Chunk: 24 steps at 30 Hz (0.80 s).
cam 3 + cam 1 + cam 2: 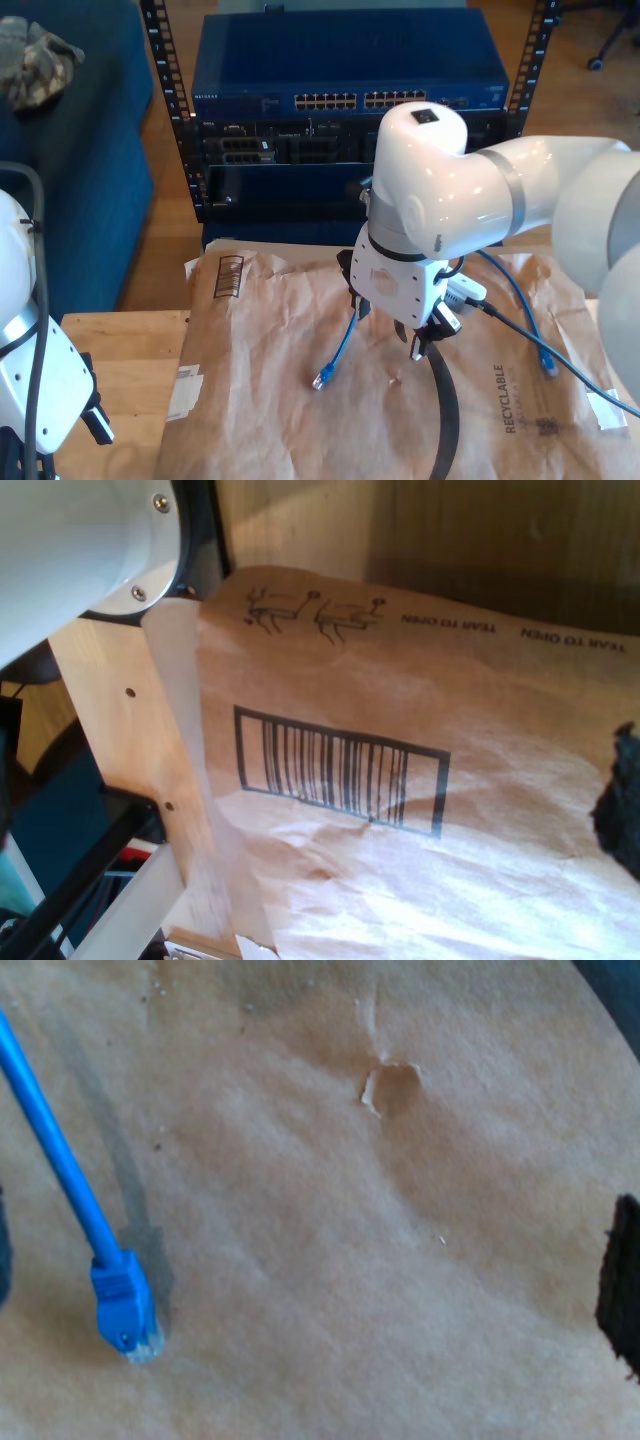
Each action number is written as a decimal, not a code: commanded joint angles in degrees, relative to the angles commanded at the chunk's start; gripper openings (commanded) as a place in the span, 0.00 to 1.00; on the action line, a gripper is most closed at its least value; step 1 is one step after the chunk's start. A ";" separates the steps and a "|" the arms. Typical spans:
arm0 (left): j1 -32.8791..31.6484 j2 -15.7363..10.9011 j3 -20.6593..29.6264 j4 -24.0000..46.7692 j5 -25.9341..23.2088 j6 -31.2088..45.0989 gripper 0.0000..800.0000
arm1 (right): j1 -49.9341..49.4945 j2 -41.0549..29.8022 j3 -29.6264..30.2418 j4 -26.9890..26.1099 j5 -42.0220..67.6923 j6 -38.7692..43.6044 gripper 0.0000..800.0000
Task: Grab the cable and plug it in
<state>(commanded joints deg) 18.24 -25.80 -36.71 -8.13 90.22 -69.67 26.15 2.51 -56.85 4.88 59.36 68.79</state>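
Note:
The cable is thin and bright blue. Its clear-tipped plug rests on brown paper. In the exterior view that plug lies just left of and below my second gripper, which hovers low over the paper. My second gripper is open, with the cable nearer one dark finger and nothing clamped. Another blue stretch trails off to the exterior view's right. My first gripper is open over a barcode printed on the paper, at the exterior view's lower left.
A blue network switch with rows of ports sits in a rack behind the paper. A thick black cable loops under the second arm. The paper has a small torn hole. A wooden table shows at the exterior view's left.

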 joint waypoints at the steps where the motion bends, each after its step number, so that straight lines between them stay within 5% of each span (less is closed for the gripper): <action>1: 0.00 -0.09 0.00 0.00 0.09 -0.09 1.00 | 0.00 1.05 -0.79 0.00 0.09 0.00 1.00; 24: 0.53 0.00 1.14 -0.09 0.35 -0.44 1.00 | 1.41 12.92 -7.30 0.35 -2.46 -0.35 1.00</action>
<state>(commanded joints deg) 18.77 -25.80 -35.57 -8.22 90.57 -70.11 27.56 15.43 -64.14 5.23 56.90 68.44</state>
